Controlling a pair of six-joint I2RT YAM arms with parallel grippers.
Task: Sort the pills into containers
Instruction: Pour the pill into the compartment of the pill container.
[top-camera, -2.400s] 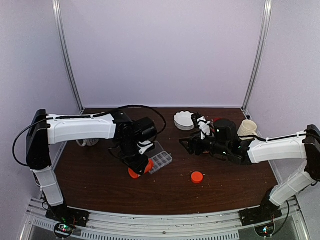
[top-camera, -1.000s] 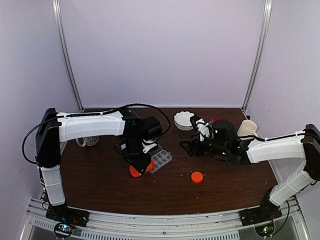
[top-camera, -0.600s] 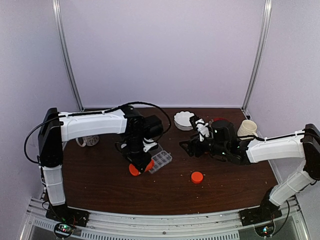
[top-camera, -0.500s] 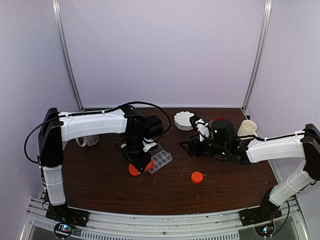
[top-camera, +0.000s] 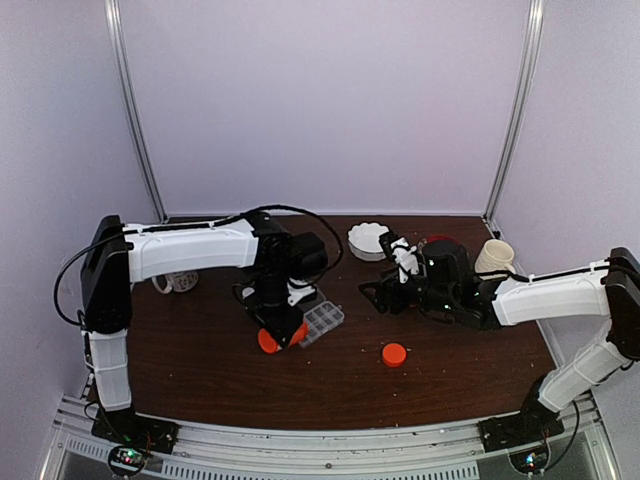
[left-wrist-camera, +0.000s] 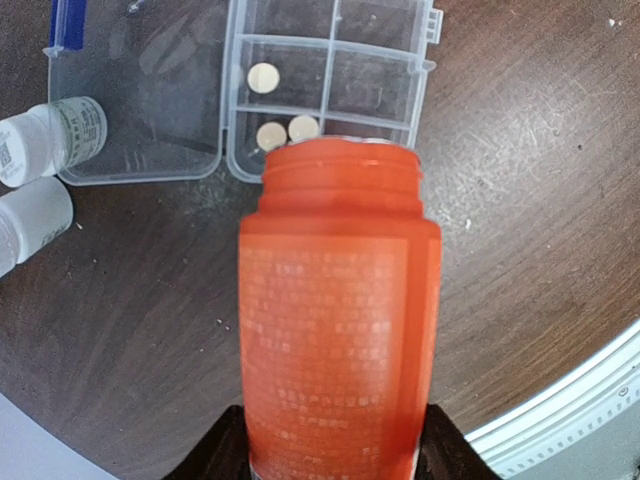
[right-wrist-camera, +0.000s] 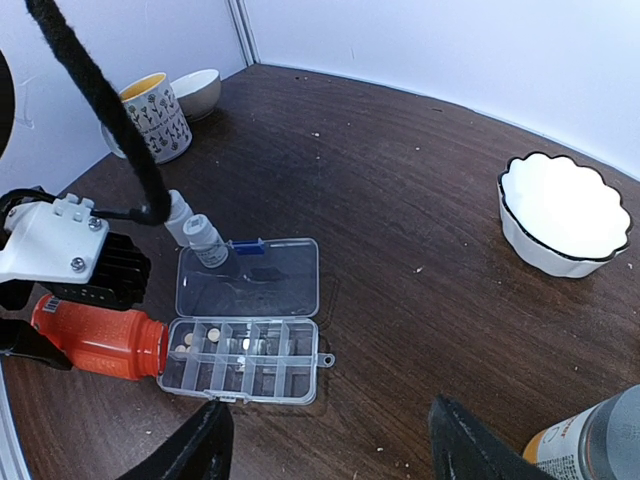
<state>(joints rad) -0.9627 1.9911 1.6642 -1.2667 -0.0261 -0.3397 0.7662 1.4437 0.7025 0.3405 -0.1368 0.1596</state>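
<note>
Open room first: bare dark wood of the table (top-camera: 200, 360) runs on the near side of the pill organizer box (right-wrist-camera: 245, 360), with only an orange cap (top-camera: 394, 353) lying out there to the box's right. Beyond the box, two small white bottles (left-wrist-camera: 50, 135) sit just beside its flipped-back lid (right-wrist-camera: 248, 277). Farther off sit a scalloped white bowl (right-wrist-camera: 565, 215) and a patterned mug (right-wrist-camera: 155, 118), both well apart from the box.

The box is clear, thin-walled plastic, a grid of small rectangular compartments. The pills (left-wrist-camera: 271, 135) are flat, round and pale: two together in the end compartment, one in the next.

Now the claws. The left gripper (top-camera: 280, 322) is clamped on the orange bottle (left-wrist-camera: 340, 300), a translucent ribbed-neck cylinder tipped on its side. Its uncapped mouth is right at the box's end rim, at the compartment with the two pills; I cannot tell whether it touches. The right gripper (right-wrist-camera: 335, 450) hangs on the box's other side, fingers spread, nothing between them, well apart from the box.
</note>
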